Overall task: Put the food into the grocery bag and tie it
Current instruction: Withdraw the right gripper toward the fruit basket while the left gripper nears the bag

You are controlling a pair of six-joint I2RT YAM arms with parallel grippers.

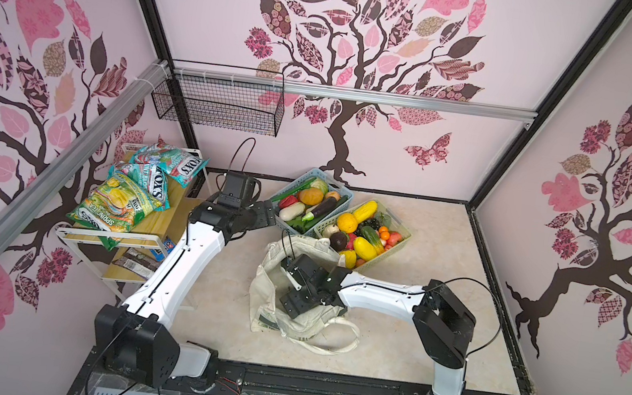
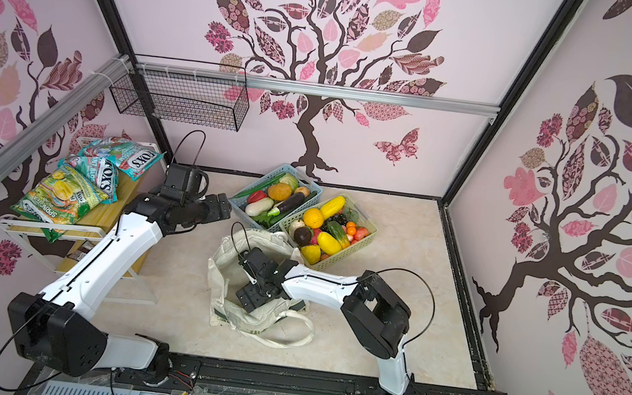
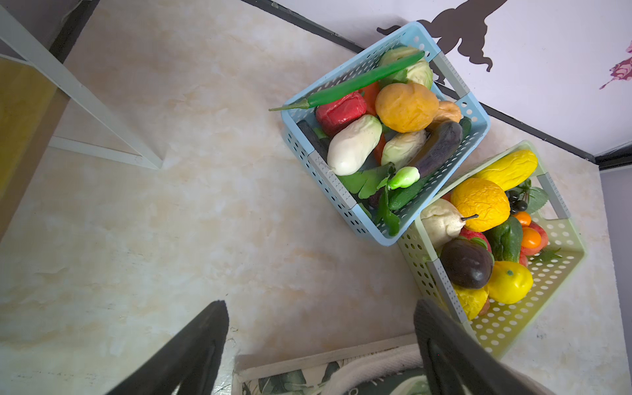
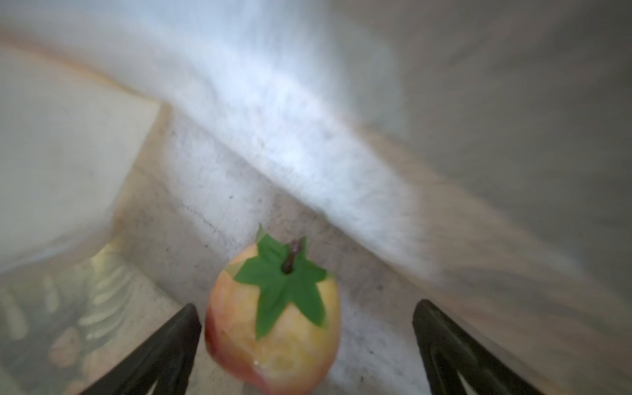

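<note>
The grocery bag (image 1: 264, 283) lies slumped open on the tabletop (image 1: 413, 352), just in front of the two baskets. My right gripper (image 4: 306, 306) is deep in its mouth with the jaws spread. A peach-red fruit (image 4: 273, 342) sits loose between them on the canvas, set low, I judge, so it cannot roll out. My left gripper (image 3: 319, 304) is spread and empty, hovering near the blue basket (image 3: 294, 136), well placed for the next pick. Most of the food (image 3: 407, 106) remains in the baskets.
</note>
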